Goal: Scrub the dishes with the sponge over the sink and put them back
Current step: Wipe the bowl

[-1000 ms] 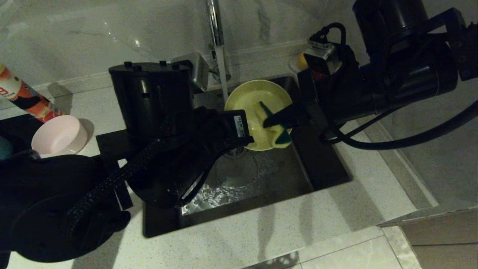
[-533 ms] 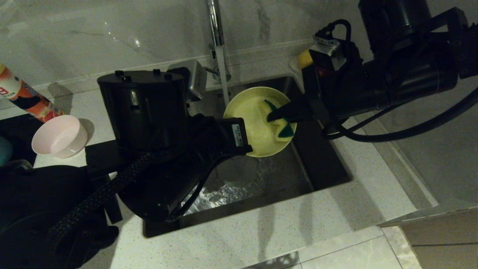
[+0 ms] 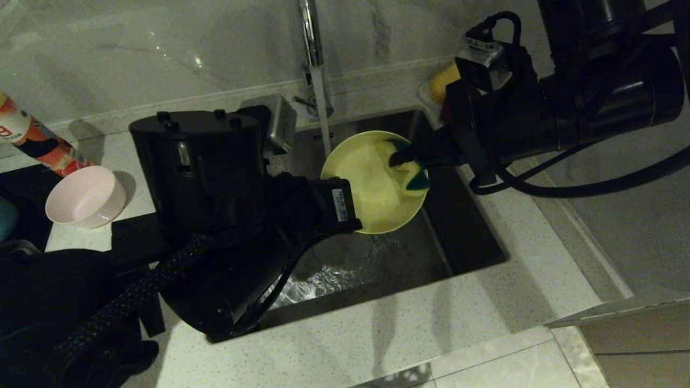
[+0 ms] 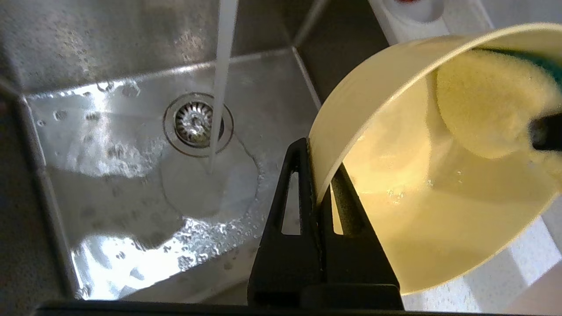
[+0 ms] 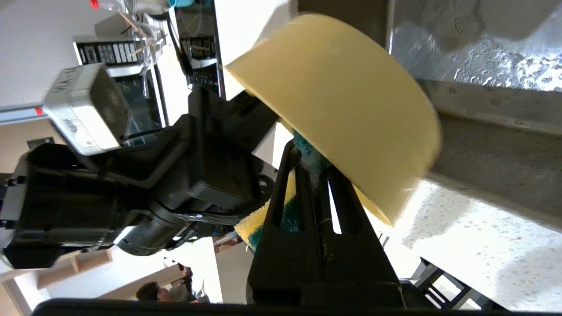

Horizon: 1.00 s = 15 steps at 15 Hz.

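Note:
A yellow bowl (image 3: 372, 186) hangs tilted over the sink (image 3: 469, 237), just beside the running water. My left gripper (image 3: 351, 214) is shut on its left rim, one finger inside and one outside (image 4: 320, 162). The right gripper (image 3: 403, 156) is shut on the sponge (image 3: 414, 173), green face on yellow foam, and presses it against the bowl's inner wall by the far right rim. In the left wrist view the sponge (image 4: 487, 105) lies inside the bowl (image 4: 439, 206). From the right wrist view I see the bowl's outside (image 5: 351, 109), the gripper (image 5: 309, 158) and the sponge's end (image 5: 251, 223). A pink bowl (image 3: 86, 196) stands on the counter at the left.
The tap (image 3: 308, 32) runs a stream (image 3: 323, 121) down beside the drain strainer (image 4: 196, 123); the sink floor (image 4: 109, 145) is wet. An orange bottle (image 3: 32, 140) lies at the far left. A small white dish with yellow fruit (image 3: 439, 86) stands behind the sink's right corner.
The bowl has shifted slightly toward the near side with the left gripper. The right gripper has drawn the sponge from the bowl's near right part up to its far right rim.

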Available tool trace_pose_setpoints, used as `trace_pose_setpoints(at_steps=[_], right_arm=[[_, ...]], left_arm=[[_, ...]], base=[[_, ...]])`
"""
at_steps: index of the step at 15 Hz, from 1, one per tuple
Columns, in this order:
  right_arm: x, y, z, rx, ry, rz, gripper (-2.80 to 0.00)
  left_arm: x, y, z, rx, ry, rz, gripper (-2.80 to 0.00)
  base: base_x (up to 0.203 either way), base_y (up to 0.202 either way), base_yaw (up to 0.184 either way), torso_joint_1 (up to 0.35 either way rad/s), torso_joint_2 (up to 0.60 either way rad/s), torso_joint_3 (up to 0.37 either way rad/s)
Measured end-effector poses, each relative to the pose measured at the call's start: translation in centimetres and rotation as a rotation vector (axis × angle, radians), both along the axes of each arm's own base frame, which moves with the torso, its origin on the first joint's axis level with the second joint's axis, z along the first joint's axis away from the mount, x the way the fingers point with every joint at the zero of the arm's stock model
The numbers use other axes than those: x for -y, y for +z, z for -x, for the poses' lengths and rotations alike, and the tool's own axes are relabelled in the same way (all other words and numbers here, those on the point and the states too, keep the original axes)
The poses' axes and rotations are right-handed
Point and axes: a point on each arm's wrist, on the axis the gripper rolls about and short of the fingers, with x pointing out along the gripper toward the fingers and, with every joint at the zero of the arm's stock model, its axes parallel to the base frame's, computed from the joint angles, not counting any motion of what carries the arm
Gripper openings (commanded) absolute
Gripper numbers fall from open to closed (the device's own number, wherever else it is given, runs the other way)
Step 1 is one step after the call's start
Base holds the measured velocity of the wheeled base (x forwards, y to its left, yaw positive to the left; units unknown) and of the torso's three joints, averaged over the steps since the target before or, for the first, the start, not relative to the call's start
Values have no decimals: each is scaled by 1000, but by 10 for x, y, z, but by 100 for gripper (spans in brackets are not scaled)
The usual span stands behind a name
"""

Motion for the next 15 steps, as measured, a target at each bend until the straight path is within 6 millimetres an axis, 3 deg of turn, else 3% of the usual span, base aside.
trace_pose_setpoints(at_steps=[8, 15], right_arm=[[-25, -17, 3, -58, 65, 37, -280], [-24, -28, 3, -91, 47, 72, -280]], left_arm=[[0, 10, 0, 33, -2, 57, -280], [-1, 15, -1, 47, 8, 71, -280]], base=[[0, 0, 0, 0, 0, 0], [0, 0, 0, 0, 0, 0]])
